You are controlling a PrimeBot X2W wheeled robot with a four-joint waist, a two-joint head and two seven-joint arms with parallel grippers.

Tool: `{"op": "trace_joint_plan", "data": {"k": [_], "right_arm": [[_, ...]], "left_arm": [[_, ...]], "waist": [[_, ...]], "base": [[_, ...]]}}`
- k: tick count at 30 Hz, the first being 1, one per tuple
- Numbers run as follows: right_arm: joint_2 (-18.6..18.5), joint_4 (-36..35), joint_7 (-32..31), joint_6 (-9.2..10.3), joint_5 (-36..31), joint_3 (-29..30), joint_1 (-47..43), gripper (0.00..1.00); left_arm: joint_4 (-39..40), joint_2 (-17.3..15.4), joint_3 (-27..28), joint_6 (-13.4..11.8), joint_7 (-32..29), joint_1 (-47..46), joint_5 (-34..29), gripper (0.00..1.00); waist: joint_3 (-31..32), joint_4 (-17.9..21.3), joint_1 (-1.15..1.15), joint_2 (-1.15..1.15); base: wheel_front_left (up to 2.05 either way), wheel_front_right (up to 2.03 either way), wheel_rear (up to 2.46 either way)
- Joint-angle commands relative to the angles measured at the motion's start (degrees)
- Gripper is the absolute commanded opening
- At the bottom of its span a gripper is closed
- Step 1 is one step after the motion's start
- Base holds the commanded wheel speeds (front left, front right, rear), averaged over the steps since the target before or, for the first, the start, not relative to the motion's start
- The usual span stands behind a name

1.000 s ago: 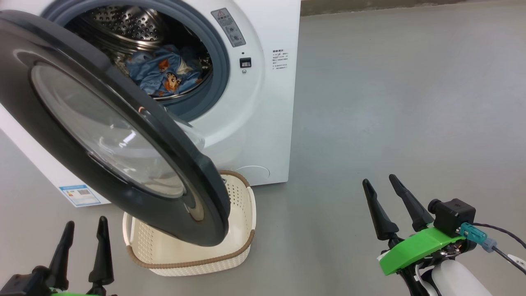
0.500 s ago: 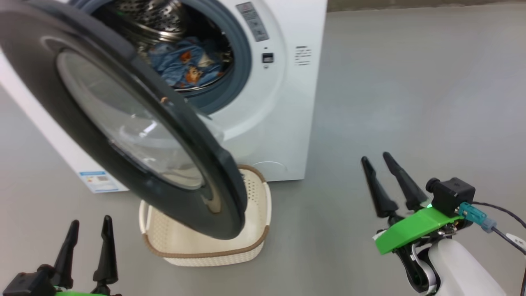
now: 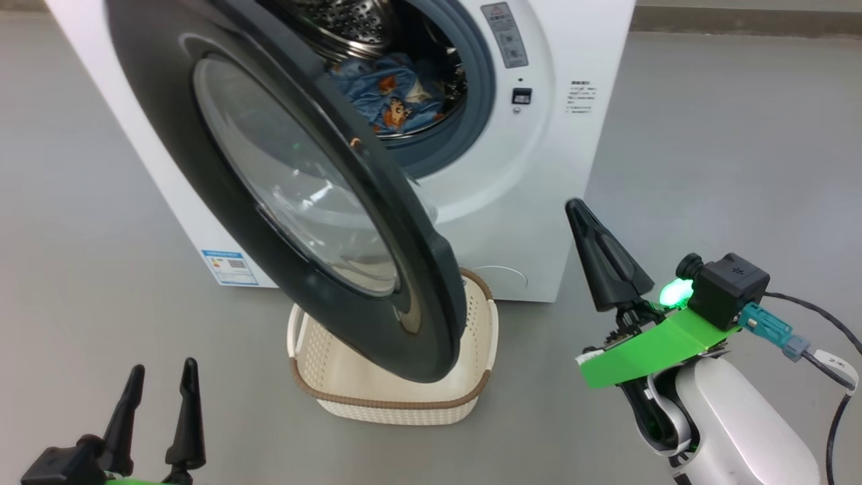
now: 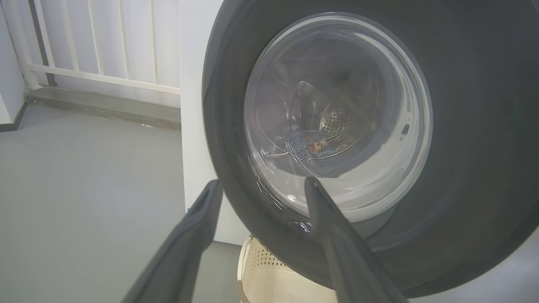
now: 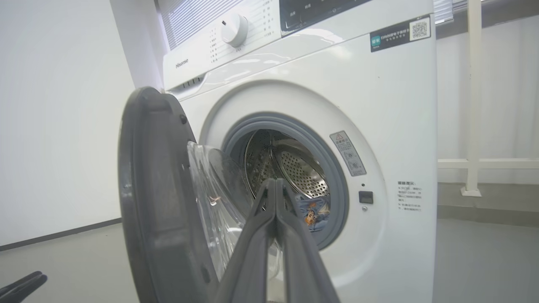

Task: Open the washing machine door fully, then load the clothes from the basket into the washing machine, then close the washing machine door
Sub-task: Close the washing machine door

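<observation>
Washing machine door (image 3: pixel 303 202): stands open, swung out to the left of the opening, with its glossy black outer face and clear window toward the head camera. Its lower rim hangs over the basket.
Washing machine (image 3: pixel 539 202): white front-loader on the grey floor (image 3: pixel 707 135). The steel drum (image 3: pixel 350 20) and grey seal (image 3: pixel 481 101) are exposed, and a blue energy sticker (image 3: pixel 229 267) sits low on its side.
Clothes (image 3: pixel 394 101): a light blue garment with orange cartoon figures lies inside the drum; any other piece cannot be told.
Basket (image 3: pixel 404 397): cream with a brown rim, on the floor just in front of the machine, partly hidden by the door.
Left gripper (image 3: pixel 164 366): low at the lower left of the head view, well apart from the door. Its fingers (image 4: pixel 324 210) are spread with nothing between them, and they point at the door's outer face.
Right gripper (image 3: pixel 578 205): raised at the right, near the machine's front but not touching it. Its fingers (image 5: pixel 269 219) are pressed together on nothing and aim at the drum opening.
</observation>
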State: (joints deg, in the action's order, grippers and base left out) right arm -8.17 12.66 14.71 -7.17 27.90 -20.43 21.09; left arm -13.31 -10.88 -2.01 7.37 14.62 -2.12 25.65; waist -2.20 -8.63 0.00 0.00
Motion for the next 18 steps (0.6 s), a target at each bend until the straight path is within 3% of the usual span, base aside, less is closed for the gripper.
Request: {"op": "trace_joint_plan", "data": {"k": [1,11,18], "right_arm": [[0.9,-3.6,0.3,-0.32,0.2,-1.3,2.3,0.0],[1.3,-10.8,0.3,-0.32,1.2,-10.2,2.6,0.0],[-0.6,-4.9,0.3,-0.32,3.0,-18.7,4.2,0.0]], "left_arm": [[0.8,-0.7,1.6,0.1,0.4,-1.8,0.1,1.0],[0.2,-0.4,1.1,0.1,0.4,-1.2,-0.1,1.0],[0.5,0.0,0.9,0.1,0.4,-0.9,-0.2,1.0]], "waist": [[0.5,-1.5,0.0,0.0],[2.6,-3.5,0.0,0.0],[2.8,-5.7,0.0,0.0]], "base": [[0.0,0.0,0.0],[0.0,0.0,0.0],[0.0,0.0,0.0]]}}
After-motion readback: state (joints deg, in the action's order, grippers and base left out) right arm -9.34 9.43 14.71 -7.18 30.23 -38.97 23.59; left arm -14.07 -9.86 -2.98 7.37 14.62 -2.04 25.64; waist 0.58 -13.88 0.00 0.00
